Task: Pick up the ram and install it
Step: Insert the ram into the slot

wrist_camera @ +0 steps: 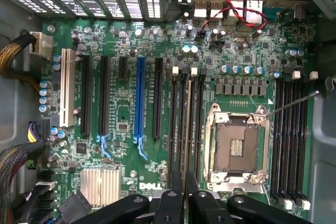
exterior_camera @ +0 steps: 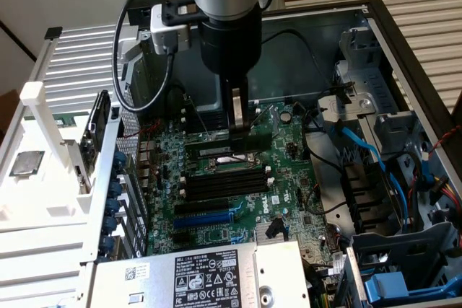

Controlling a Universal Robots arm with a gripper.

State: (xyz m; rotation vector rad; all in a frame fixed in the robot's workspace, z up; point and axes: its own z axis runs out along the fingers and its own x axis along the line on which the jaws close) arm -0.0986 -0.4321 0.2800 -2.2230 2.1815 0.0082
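Grey metal computer case (exterior_camera: 317,34) lies open, with a green circuit board (wrist_camera: 121,35) on its floor. Black two-fingered gripper (wrist_camera: 184,195) hangs above the board, clamped on the thin dark ram stick (wrist_camera: 186,129). The stick is held edge-on over the long black memory slots (wrist_camera: 174,129), beside the silver processor socket (wrist_camera: 236,145).

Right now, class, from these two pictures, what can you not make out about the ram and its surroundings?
Label of the ram, held in the gripper: wrist view, edge-on, faces hidden.
Whether its lower edge touches the memory slots: wrist view looks straight down on it.
Print on the power supply sticker: exterior view, too small.
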